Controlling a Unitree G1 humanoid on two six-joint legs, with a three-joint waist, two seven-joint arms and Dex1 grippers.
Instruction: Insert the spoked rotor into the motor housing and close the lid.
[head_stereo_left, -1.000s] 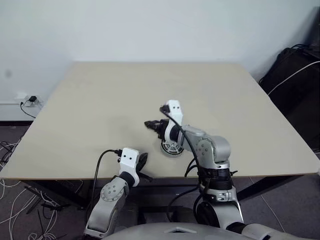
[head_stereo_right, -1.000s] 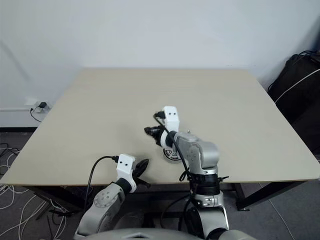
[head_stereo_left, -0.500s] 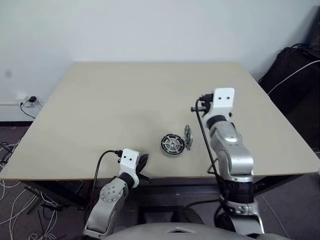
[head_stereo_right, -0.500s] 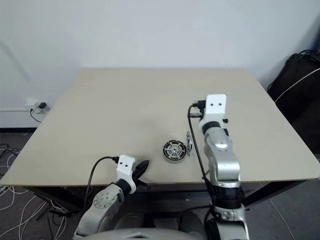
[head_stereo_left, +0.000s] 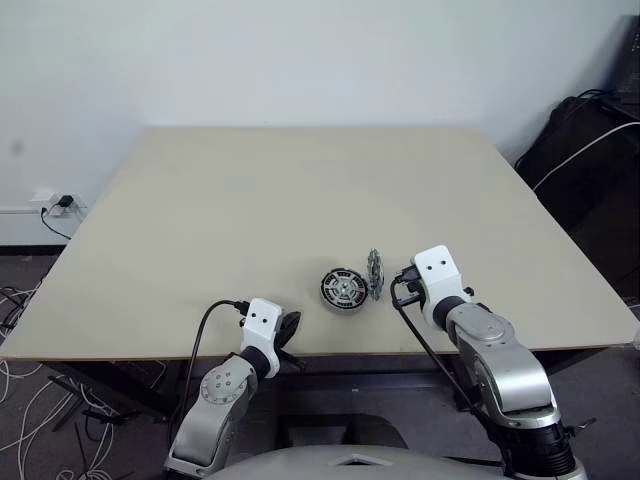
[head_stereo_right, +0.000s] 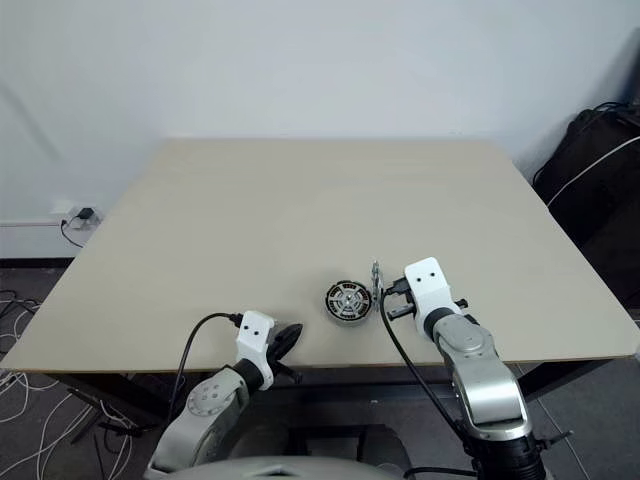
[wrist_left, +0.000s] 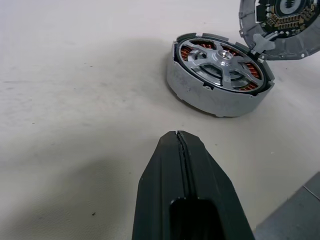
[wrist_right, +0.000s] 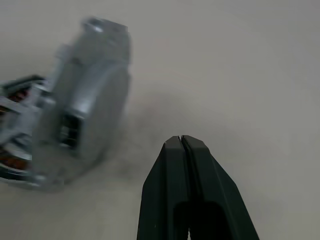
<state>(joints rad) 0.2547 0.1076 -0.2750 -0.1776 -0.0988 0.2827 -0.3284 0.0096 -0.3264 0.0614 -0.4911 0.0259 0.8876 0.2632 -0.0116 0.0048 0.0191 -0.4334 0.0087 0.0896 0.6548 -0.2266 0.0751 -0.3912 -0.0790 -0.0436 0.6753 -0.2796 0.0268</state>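
The motor housing (head_stereo_left: 345, 289) lies flat near the table's front edge, with coppery windings inside its silver wall (wrist_left: 215, 95). In it sits the spoked rotor (wrist_left: 223, 58), its silver spokes over the windings. The lid (head_stereo_left: 375, 273) stands on edge against the housing's right side, its inner face (wrist_left: 285, 20) turned toward the housing. My right gripper (wrist_right: 181, 139) is shut and holds nothing, close to the lid's outer face (wrist_right: 95, 100), just to its right. My left gripper (wrist_left: 177, 134) is shut and holds nothing, at the front edge to the housing's left.
The beige table (head_stereo_left: 250, 200) stretches bare behind the housing. Its front edge (head_stereo_left: 330, 352) runs just under both wrists. A black bag (head_stereo_left: 590, 130) with a white cable stands off the table's right side. Cables and a wall socket (head_stereo_left: 62, 200) are at the left.
My right arm has swung off the housing to the right, then come down beside the lid, uncovering the housing and the upright lid. The left arm has stayed in place.
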